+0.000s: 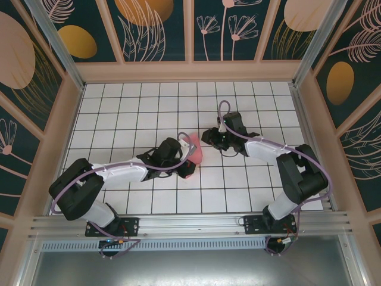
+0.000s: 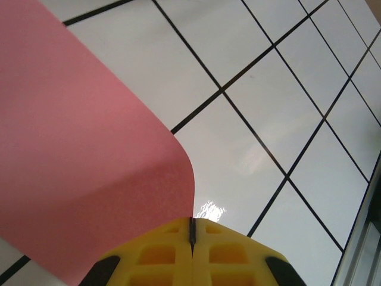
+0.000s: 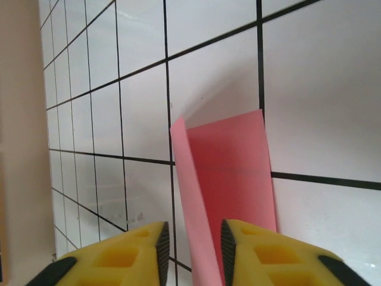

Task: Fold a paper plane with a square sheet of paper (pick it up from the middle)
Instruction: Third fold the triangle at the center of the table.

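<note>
The square sheet of paper (image 1: 194, 152) is salmon pink and stands bent up off the tiled table near its middle. My left gripper (image 1: 185, 167) is shut on its lower part. In the left wrist view the sheet (image 2: 89, 167) curves away to the left from the closed seam of my left gripper (image 2: 192, 229). My right gripper (image 1: 208, 139) is just right of the sheet. In the right wrist view the sheet (image 3: 232, 173) stands folded over, and its raised edge passes between the parted jaws of my right gripper (image 3: 193, 244), which is open and not pressing on it.
The white tiled table (image 1: 143, 101) has black grid lines. Tan side walls (image 1: 59, 125) and a back wall enclose it. A metal rail (image 1: 190, 223) with the arm bases runs along the near edge.
</note>
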You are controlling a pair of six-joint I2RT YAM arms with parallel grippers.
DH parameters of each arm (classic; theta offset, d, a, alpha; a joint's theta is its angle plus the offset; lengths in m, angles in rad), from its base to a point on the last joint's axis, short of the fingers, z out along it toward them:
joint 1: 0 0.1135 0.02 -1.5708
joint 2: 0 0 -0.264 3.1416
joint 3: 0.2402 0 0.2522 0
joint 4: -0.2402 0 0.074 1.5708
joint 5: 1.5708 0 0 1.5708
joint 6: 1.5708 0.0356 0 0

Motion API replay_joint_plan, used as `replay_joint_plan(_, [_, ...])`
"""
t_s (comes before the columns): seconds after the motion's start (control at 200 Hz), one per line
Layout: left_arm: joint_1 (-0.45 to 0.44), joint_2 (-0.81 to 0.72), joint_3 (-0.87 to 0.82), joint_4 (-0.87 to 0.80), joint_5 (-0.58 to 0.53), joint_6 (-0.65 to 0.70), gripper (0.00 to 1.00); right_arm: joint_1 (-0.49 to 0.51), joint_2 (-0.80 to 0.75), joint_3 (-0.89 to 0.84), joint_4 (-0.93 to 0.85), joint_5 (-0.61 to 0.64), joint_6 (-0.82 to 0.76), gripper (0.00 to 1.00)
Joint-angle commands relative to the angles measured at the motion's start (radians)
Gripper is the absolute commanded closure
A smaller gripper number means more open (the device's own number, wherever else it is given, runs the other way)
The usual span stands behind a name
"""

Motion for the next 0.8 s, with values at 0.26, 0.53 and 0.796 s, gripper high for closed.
replay_joint_plan(0.26, [0.036, -0.038, -0.035, 0.033, 0.075, -0.020, 1.00, 0.050, 0.210, 0.171, -0.043, -0.073, -0.078, 0.79])
replay_joint_plan(0.53, [0.045, -0.022, -0.024, 0.024, 0.075, -0.015, 1.00, 0.051, 0.316, 0.234, -0.144, 0.012, -0.158, 0.79])
replay_joint_plan(0.796, [0.054, 0.021, -0.002, 0.011, 0.088, -0.021, 1.00, 0.051, 0.361, 0.225, -0.163, 0.038, -0.200, 0.79])
